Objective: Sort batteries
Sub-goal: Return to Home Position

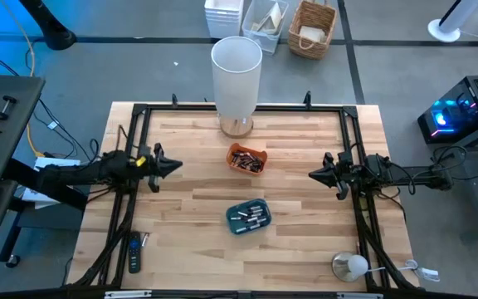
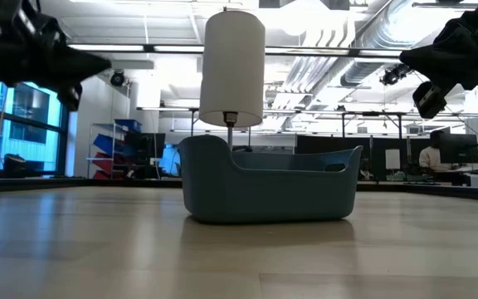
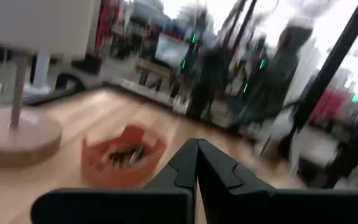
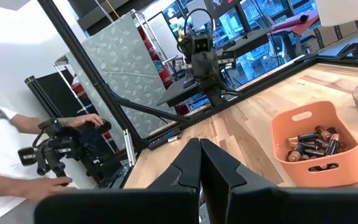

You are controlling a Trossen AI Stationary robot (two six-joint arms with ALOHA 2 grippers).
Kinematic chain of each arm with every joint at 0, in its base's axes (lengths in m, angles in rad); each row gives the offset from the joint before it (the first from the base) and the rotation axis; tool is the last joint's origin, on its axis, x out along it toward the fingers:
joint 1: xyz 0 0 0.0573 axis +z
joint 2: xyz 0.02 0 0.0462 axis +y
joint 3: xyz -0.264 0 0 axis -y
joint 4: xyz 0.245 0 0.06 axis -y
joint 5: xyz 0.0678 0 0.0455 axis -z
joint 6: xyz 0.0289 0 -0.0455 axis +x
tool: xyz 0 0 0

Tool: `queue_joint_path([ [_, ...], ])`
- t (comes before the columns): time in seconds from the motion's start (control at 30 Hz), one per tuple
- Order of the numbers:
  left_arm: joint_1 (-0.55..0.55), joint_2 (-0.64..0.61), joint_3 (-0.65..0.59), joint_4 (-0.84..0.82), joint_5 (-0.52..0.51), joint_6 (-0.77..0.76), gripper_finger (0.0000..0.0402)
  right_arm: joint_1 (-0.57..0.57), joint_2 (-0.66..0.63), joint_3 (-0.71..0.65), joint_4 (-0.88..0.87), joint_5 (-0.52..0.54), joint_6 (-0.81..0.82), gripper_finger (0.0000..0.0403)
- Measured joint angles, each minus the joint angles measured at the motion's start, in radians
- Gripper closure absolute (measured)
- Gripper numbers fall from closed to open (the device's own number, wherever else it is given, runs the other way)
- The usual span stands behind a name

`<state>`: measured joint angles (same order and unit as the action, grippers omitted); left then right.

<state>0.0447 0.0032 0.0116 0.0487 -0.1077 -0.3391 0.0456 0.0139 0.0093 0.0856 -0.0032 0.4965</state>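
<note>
Batteries [image 1: 247,162] in two bins

Dark ones in orange bin [image 1: 232,153], middle of table [image 1: 305,249], toward far edge. Silver ones in blue bin [image 1: 230,216], nearer front edge. Left gripper [image 1: 175,167] near left edge, fingers pressed together, holding nothing. Right gripper [image 1: 314,174] near right edge, fingers together too, empty.

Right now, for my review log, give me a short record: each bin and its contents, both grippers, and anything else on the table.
orange bin: mid-table, on the lamp's side; holds dark batteries
blue bin: nearer the front edge; holds silvery batteries
left gripper: shut, empty, raised at the table's left side
right gripper: shut, empty, raised at the table's right side
other items: white lamp at the far edge; black remote near the front left corner
</note>
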Motion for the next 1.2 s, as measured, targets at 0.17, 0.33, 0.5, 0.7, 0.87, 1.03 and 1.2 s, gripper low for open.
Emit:
queue_joint_path([
  [0.17,-0.006,0.0,0.001,-0.027,0.017,0.168,0.0401,0.0,0.0,0.0,0.0,0.0,0.0,0.0402],
  [0.33,-0.005,0.0,0.001,-0.029,0.016,0.253,0.0401,0.0,0.0,0.0,-0.005,0.0,0.0,0.0402],
  [0.5,-0.005,0.004,0.001,-0.029,0.017,0.238,0.0401,0.0,0.0,0.0,-0.023,0.0,0.0,0.0402],
  [0.7,-0.005,0.005,0.001,-0.029,0.017,0.238,0.0401,0.0,-0.001,0.0,-0.053,0.0,0.0,0.0402],
  [0.87,-0.005,0.005,0.001,-0.029,0.017,0.238,0.0401,0.0,-0.001,0.0,-0.068,0.0,0.0,0.0402],
  [1.03,-0.005,0.005,0.001,-0.029,0.017,0.238,0.0401,0.0,-0.001,0.0,-0.068,0.0,0.0,0.0402],
  [1.2,-0.005,0.005,0.001,-0.029,0.017,0.238,0.0401,0.0,-0.001,-0.001,-0.067,0.0,0.0,0.0402],
])
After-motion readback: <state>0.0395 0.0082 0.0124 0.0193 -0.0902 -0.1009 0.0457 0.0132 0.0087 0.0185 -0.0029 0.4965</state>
